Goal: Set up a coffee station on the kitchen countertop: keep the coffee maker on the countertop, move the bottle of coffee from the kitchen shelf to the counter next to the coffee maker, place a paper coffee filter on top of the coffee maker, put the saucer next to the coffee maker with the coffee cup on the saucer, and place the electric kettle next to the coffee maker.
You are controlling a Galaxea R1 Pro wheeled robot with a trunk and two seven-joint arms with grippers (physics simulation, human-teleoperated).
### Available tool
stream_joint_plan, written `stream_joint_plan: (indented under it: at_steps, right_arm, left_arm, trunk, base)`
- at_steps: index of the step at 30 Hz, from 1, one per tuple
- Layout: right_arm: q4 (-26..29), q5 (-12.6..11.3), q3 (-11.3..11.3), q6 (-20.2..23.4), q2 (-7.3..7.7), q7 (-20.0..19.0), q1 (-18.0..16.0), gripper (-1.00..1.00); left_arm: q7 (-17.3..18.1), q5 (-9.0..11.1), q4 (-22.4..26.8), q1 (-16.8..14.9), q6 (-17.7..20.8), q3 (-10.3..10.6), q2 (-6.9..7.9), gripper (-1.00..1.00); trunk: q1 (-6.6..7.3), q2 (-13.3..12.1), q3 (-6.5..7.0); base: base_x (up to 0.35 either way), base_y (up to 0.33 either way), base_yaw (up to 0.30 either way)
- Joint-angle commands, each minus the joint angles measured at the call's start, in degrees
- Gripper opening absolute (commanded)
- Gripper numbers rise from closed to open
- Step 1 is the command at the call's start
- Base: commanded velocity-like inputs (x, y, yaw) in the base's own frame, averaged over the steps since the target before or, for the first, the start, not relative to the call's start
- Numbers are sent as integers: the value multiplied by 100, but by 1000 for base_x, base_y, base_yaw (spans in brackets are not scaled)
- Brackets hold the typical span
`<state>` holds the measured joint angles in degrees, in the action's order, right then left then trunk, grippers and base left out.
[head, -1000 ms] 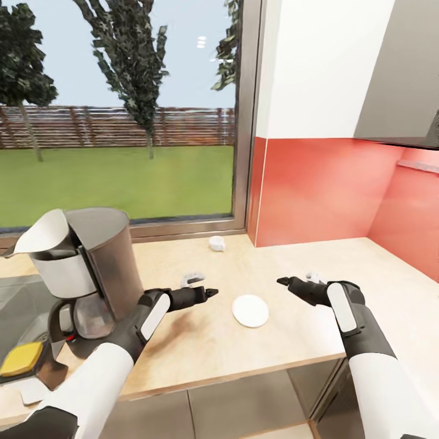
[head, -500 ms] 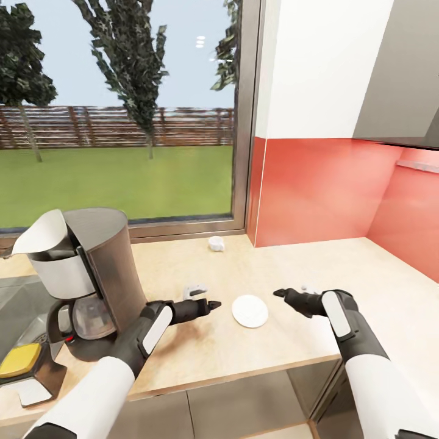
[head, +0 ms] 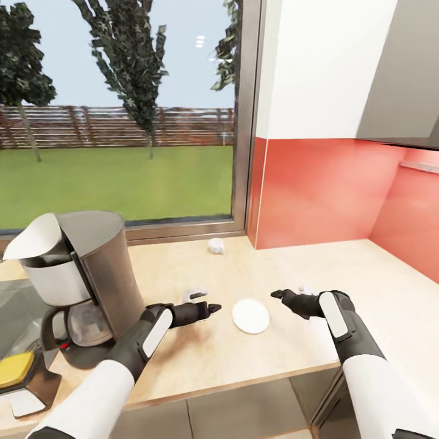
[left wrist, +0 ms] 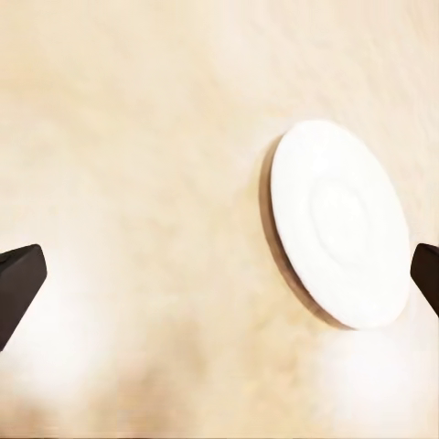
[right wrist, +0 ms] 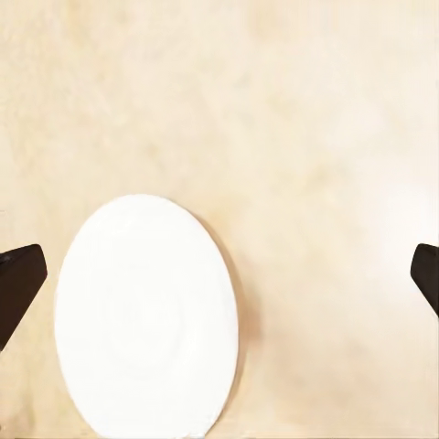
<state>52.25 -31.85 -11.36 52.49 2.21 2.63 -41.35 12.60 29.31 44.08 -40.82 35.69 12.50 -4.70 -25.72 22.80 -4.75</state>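
The saucer (head: 250, 316) lies flat on the light wood table (head: 378, 286), near its front edge and between the two arms. The left gripper (head: 204, 302) hovers just left of the saucer, pointing at it; in the left wrist view its dark fingers (left wrist: 18, 288) stand wide apart with nothing between them but bare table and the saucer (left wrist: 340, 224) ahead. The right gripper (head: 286, 294) hovers just right of the saucer, also aimed at it; in the right wrist view its fingers (right wrist: 18, 285) are spread wide and hold nothing, with the saucer (right wrist: 146, 315) lying below them. The coffee maker (head: 76, 283) stands at the left of the table, close beside the left forearm. The coffee cup (head: 216, 245) sits at the far edge of the table by the window frame, well apart from the saucer. A dark object with a yellow top (head: 18, 373) is at the near left, just left of the coffee maker's base.
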Motion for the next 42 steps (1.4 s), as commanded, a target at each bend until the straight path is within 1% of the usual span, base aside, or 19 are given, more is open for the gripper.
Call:
stream_joint_plan:
  at_steps: [1, 5, 7, 9, 11, 13, 14, 15, 17, 18, 21, 23, 26, 32, 42]
  right_arm:
    - [3, -37, -7, 25, -1, 27, -5, 100]
    - [-26, -39, -7, 25, -1, 27, -5, 100]
    - [-144, -42, -7, 20, -2, 19, -5, 100]
    - [-235, -42, -7, 23, -2, -73, -5, 100]
    - [-308, -39, -10, 24, 0, -333, -5, 100]
    - [-458, -16, -13, 24, 12, -861, -5, 100]
    - [-510, -10, -14, 26, 16, -994, -5, 100]
    - [-823, 1, -8, 25, 35, -1488, -5, 100]
    - [-917, 0, -7, 25, 40, -1610, -5, 100]
    - [-926, -1, -7, 25, 40, -1622, -5, 100]
    - [-959, -4, -7, 25, 36, -1665, -5, 100]
    - [-965, -6, -7, 25, 30, -1672, -5, 100]
    - [-973, -10, -7, 25, 21, -1676, -5, 100]
    - [-973, -7, -7, 25, 17, -1678, -5, 100]
    - [-962, -11, -7, 25, 16, -1678, -5, 100]
  left_arm:
    - [5, 8, 2, -5, 26, -2, -2, 100]
    - [6, 5, -1, -5, 25, -2, -4, 100]
    - [6, 5, -3, -1, 23, -2, -4, 100]
    - [9, 5, -5, 2, 20, -2, -5, 100]
    - [11, 9, -28, 3, 18, -2, -5, 100]
    - [13, 12, -61, 3, 21, -2, -5, 100]
    - [13, 12, -65, 4, 22, -2, -5, 100]
    - [16, 10, -85, 4, 28, -2, -7, 100]
    - [20, 12, -90, 4, 38, 2, -11, 100]
    - [23, 25, -90, 4, 39, 3, -12, 100]
    - [143, 292, -94, 7, 48, 21, -15, 100]
    - [277, 391, -122, 9, 50, 27, -14, 100]
    - [517, 462, -244, 6, 41, 37, -14, 100]
    - [668, 497, -378, 4, 24, 38, -14, 100]
    - [690, 500, -399, 4, 6, 42, -16, 100]
  trunk:
    - [-6, 12, -13]
    - [-6, 12, -13]
    - [-6, 12, -13]
    - [-6, 12, -13]
    - [-6, 12, -13]
    - [-6, 12, -13]
    - [-6, 12, -13]
    - [-6, 12, -13]
    - [-6, 12, -13]
    - [-6, 12, -13]
    - [-6, 12, -13]
    - [-6, 12, -13]
    - [-6, 12, -13]
    - [-6, 12, -13]
    - [-6, 12, -13]
  base:
    - [256, 0, 0]
    - [161, 0, 0]
    - [49, 0, 0]
    - [25, 0, 0]
    - [11, 0, 0]
    - [5, 0, 0]
    - [3, 0, 0]
    - [0, 0, 0]
    - [0, 0, 0]
    - [0, 0, 0]
    - [0, 0, 0]
    - [0, 0, 0]
    - [0, 0, 0]
    - [0, 0, 0]
    - [23, 0, 0]
